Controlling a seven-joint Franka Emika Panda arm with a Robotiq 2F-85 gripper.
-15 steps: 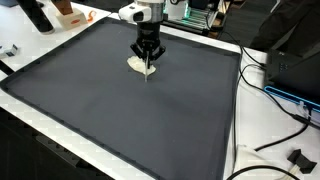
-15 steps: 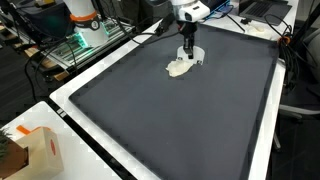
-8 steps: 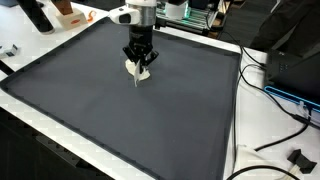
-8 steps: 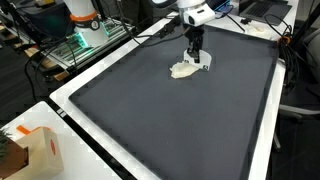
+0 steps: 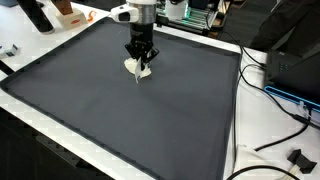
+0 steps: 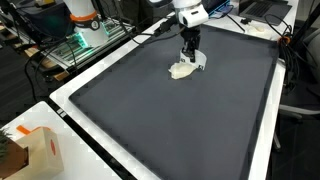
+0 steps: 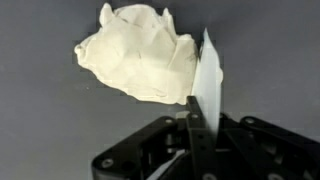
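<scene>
My gripper [image 5: 140, 60] is low over the big grey mat [image 5: 150, 125], fingers pointing down. The fingers are pinched nearly all the way together, w/ a thin flat white strip [image 7: 207, 85] squeezed between them. In the wrist view my gripper [image 7: 195, 132] fills the bottom of the pic. The strip sticks out from between the black fingers there, leaning a little to one side. In an exterior view the strip [image 5: 137, 78] pokes out below the fingers, down toward the mat.

Right next to the strip is a cream lump [image 7: 140, 55]. It's bumpy and crinkled, maybe a scrunched cloth or a bit of dough; the view is too blurry to be sure. In the wrist view the lump's side touches the flat face of the strip. The lump lies on the mat, not in my fingers.

In an exterior view the lump [image 5: 131, 66] sits in the far part of the mat, well apart from the near edge, half hidden behind my fingers. In an exterior view from another spot, the lump [image 6: 180, 70] shows better, and my gripper [image 6: 189, 55] is just beside it & partly over it.

The mat [image 6: 170, 125] covers most of a white table [image 6: 72, 105]. Off the mat, at the table's near corner, stands an orange & white box [image 6: 35, 150]. Black cables [image 5: 285, 140] lie on the table by the mat's side, well apart from my gripper.
</scene>
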